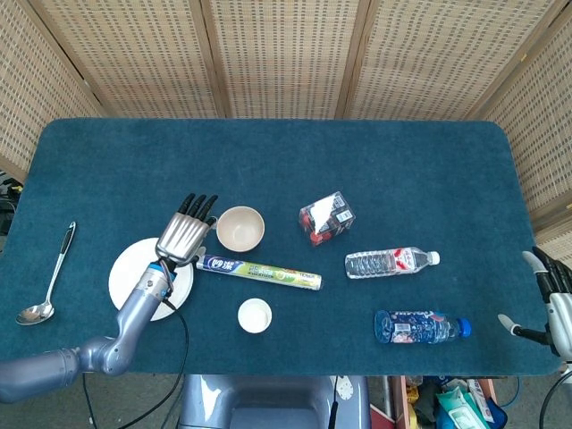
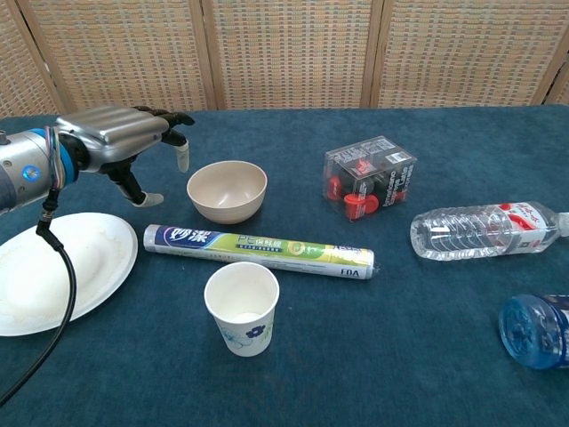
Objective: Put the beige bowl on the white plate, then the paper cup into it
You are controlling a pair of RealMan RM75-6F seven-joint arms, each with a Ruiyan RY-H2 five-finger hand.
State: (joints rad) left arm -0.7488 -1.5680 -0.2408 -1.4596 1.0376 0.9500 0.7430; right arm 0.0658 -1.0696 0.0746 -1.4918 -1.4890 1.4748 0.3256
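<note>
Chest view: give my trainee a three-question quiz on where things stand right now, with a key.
1. True or false: the beige bowl already sits on the white plate.
2. Which item lies between the beige bowl and the paper cup? A) water bottle B) cling film roll C) spoon
3. Fill in: the left hand hovers just to the ____ of the beige bowl, as the picture shows it, holding nothing.

Key:
1. False; the bowl rests on the blue tablecloth, apart from the plate.
2. B; the cling film roll lies crosswise between them.
3. Left; its fingers are spread near the bowl's rim.
</note>
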